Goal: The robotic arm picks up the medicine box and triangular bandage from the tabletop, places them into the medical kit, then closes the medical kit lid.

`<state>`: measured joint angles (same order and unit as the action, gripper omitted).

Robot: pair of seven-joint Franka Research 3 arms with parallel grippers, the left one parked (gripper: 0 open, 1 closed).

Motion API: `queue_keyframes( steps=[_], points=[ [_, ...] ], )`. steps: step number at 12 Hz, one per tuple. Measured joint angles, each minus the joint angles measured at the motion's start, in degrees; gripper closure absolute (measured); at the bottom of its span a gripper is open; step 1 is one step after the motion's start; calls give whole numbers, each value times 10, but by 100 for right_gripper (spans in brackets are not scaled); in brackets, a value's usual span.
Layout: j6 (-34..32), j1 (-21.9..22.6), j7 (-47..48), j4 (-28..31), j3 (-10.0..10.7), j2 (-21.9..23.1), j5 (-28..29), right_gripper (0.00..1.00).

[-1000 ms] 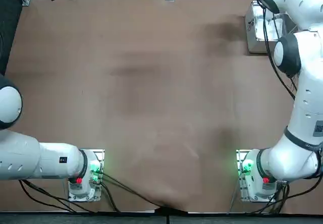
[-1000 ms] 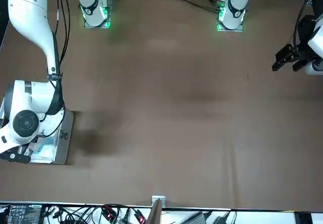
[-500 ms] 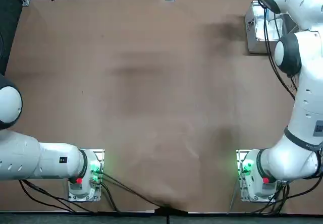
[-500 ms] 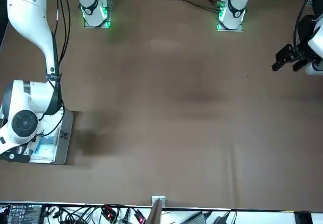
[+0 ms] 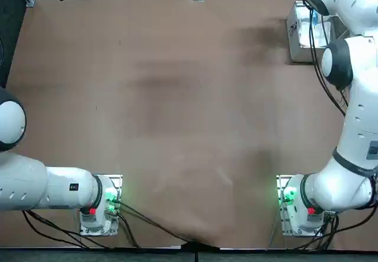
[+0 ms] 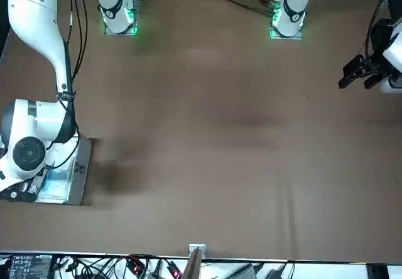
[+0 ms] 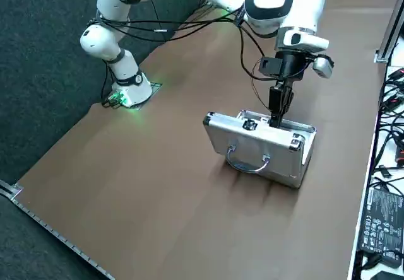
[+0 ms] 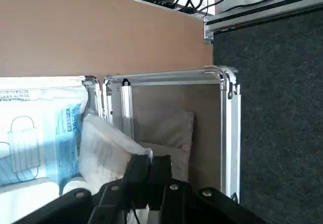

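Right gripper [image 8: 154, 160] reaches down into the opened metal case [image 7: 259, 147], its fingers close together and apparently pinching the corner of a pale packet [image 8: 107, 149]. That packet looks like the bandage, though the view leaves some doubt, and it slants over the middle of the case, near the join between the two halves. The medicine box can't be told apart with certainty among the pale items inside. The main risk from here looks like a bad release: let go at this slant, the packet could settle across the join and keep the case from shutting. Soft wrapping may also cling to a finger and lift back out as the arm [image 5: 361, 120] withdraws. Sideways pressure on a metal rim could make the whole case slide or tip, since nothing is seen bracing it. Around the packet, a blue and white mask pack [image 8: 40, 138] fills much of one half, with a rounded white item [image 8: 25, 199] beside it; a grey pouch [image 8: 164, 133] lies in the other. These take up room and could bulge against the closing lid. The carrying handle [image 7: 248, 168] is on the outside, and black cables [image 7: 245, 59] loop from the arm above the case, a possible snag when the lid is swung over.
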<state>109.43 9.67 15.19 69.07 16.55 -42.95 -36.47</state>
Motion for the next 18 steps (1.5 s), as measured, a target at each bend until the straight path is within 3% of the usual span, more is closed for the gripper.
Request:
queue_keyframes(
  steps=[13, 16, 18],
  points=[
    [27, 0, 21, 0, -2, -13, -5, 96],
    [34, 2, 44, 0, -12, -13, -3, 88],
    [37, 3, 56, -1, -21, -13, -2, 73]
  ],
)
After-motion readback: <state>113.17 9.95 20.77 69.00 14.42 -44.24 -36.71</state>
